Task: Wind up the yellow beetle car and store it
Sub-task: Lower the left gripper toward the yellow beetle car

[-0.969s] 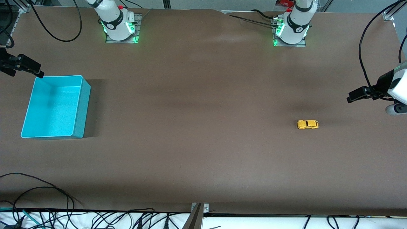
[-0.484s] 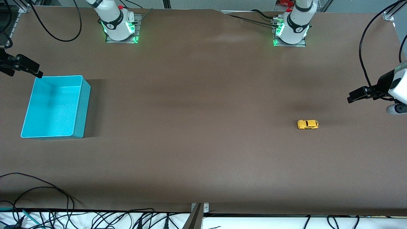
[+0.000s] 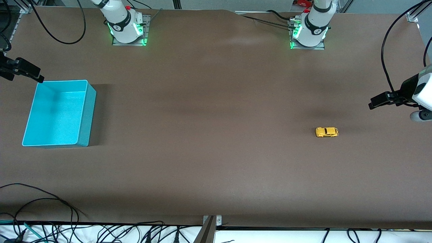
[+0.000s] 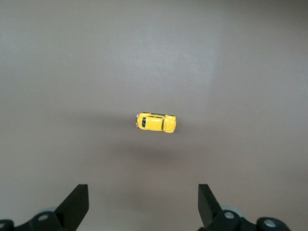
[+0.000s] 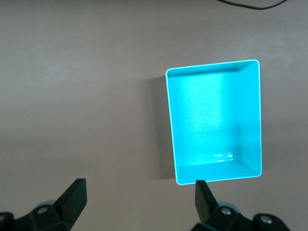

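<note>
The yellow beetle car [image 3: 326,132] stands on its wheels on the brown table toward the left arm's end. In the left wrist view the car [image 4: 155,122] lies well clear of my open fingers. My left gripper [image 3: 372,104] hangs over the table at that end, open and empty [image 4: 143,199]. The turquoise bin [image 3: 85,111] sits empty at the right arm's end. My right gripper [image 3: 39,78] hovers open over the table by the bin's corner farthest from the front camera. In the right wrist view [image 5: 140,195] nothing is between its fingers, and the bin [image 5: 250,115] lies beside them.
Both arm bases [image 3: 127,28] [image 3: 308,32] stand along the edge farthest from the front camera. Black cables [image 3: 50,206] trail over the nearest edge at the right arm's end. A wide stretch of bare brown table [image 3: 209,128] separates the car and the bin.
My right gripper has drifted slightly toward the right arm's end of the table. The left gripper, the car and the bin have stayed put.
</note>
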